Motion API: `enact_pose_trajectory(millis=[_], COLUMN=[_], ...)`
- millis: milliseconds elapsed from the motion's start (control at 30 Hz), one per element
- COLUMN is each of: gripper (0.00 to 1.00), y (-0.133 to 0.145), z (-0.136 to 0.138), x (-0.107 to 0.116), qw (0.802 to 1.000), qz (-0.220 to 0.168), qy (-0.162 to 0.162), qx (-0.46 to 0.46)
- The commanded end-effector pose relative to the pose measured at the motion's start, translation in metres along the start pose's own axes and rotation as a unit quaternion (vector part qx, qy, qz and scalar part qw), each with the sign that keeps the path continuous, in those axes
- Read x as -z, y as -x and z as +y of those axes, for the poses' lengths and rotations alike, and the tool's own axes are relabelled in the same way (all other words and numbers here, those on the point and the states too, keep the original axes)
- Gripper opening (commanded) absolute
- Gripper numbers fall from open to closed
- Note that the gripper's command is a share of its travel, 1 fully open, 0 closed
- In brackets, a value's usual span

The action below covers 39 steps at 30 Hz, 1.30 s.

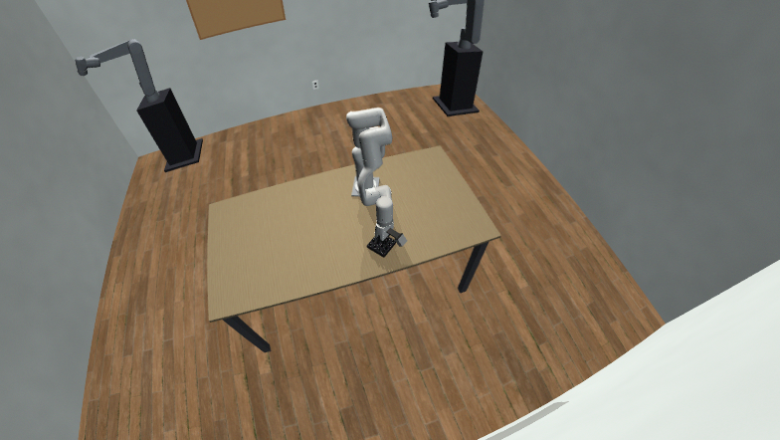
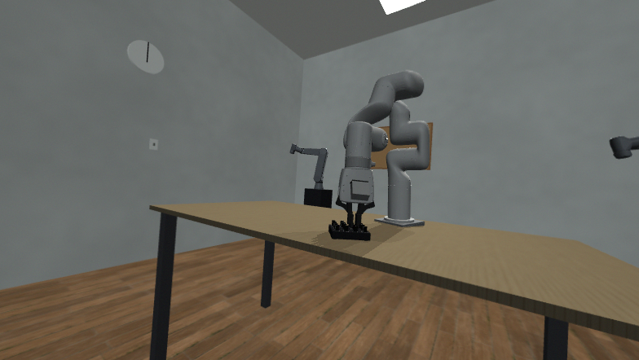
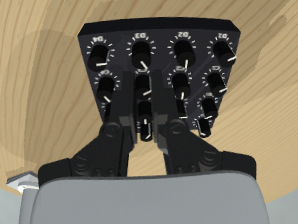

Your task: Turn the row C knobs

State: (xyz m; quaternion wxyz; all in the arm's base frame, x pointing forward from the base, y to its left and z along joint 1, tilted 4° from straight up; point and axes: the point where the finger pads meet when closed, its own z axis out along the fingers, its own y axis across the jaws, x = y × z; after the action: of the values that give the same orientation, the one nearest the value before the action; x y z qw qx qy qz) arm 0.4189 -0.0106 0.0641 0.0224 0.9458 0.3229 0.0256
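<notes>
The black knob box [image 1: 381, 247] [image 2: 350, 234] [image 3: 160, 24] stands on the table under the arm, row D farthest from the gripper body in the wrist view. My gripper [image 2: 354, 224] [image 3: 143, 86] points down, one finger on each side of knob C3 [image 3: 142, 82], and looks shut on it. C3's line points right, slightly up. D3 [image 3: 141, 52] has its line down, slightly right. D4's [image 3: 98, 54] line is nearly level; C4's [image 3: 105, 87] runs down-right. D2 [image 3: 185, 51] and C2 [image 3: 180, 83] point down. D1 [image 3: 223, 50] and C1 [image 3: 216, 81] point right. The fingers partly hide rows A and B.
Knobs B3 [image 3: 145, 108] and A3 [image 3: 145, 132] stand in line behind C3, close beside the fingers. The wooden table [image 1: 284, 246] [image 2: 469, 254] carries the box near its long edge. The arm's base [image 2: 399, 221] stands across the table.
</notes>
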Motion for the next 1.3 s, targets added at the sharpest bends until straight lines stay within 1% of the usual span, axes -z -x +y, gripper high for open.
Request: enact_pose_trajectory(millis=[0, 667, 1267], gripper=[0.08, 0.08, 0.08], y=[-0.0012, -0.0012, -0.0012], z=[0.0009, 0.0009, 0.0009], x=[0.0013, 0.0013, 0.0013], qw=[1.0, 1.0, 0.995], qz=[0.002, 0.002, 0.002], qy=[0.001, 0.001, 0.001], qx=[0.0, -0.011, -0.097])
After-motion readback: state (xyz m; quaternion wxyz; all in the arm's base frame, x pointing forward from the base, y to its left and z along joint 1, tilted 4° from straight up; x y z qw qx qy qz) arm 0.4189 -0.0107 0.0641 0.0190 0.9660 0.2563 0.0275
